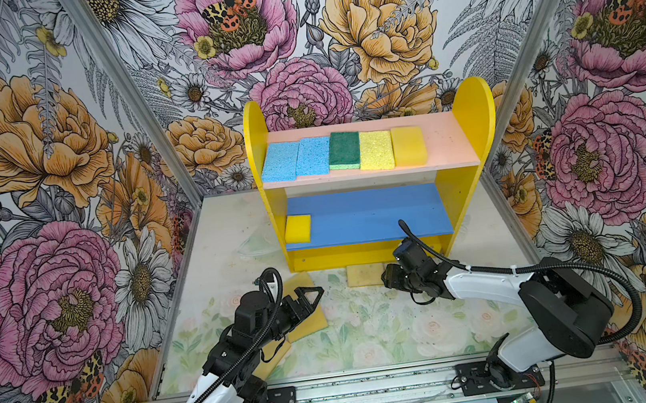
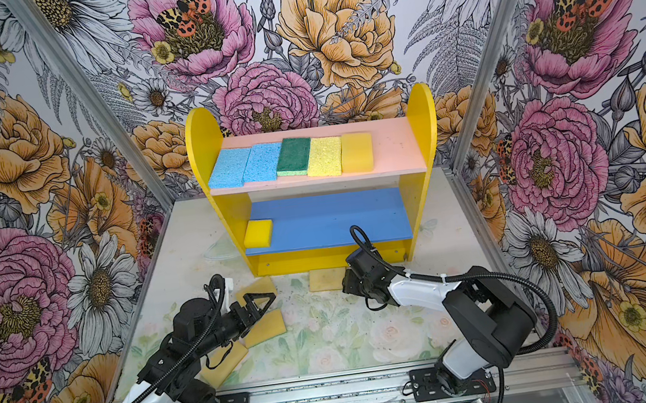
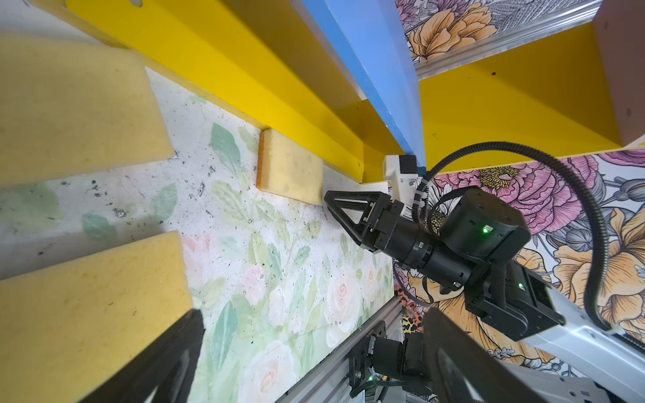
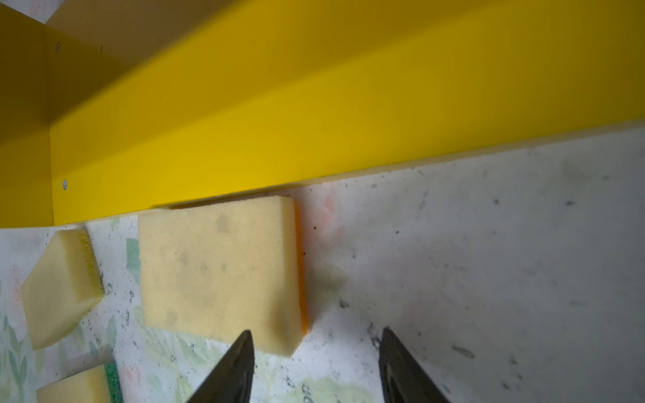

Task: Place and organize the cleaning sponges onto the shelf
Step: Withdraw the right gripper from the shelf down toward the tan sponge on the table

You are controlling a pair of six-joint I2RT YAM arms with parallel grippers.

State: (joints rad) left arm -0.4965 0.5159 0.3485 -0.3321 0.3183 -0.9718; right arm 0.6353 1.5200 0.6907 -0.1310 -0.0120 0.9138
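The shelf holds five cleaning sponges in a row on its pink upper board: two light blue, a dark green one, a pale yellow one and a tan one. A small bright yellow sponge lies at the left of the blue lower board. A tan sponge lies on the table against the shelf's base. My right gripper stands open just short of its near corner. My left gripper is open and empty above more tan sponges.
One tan sponge lies by the shelf's left foot, and a third lies partly under the left arm. The shelf's yellow base rail stands close behind the right gripper. A metal rail runs along the table's front edge.
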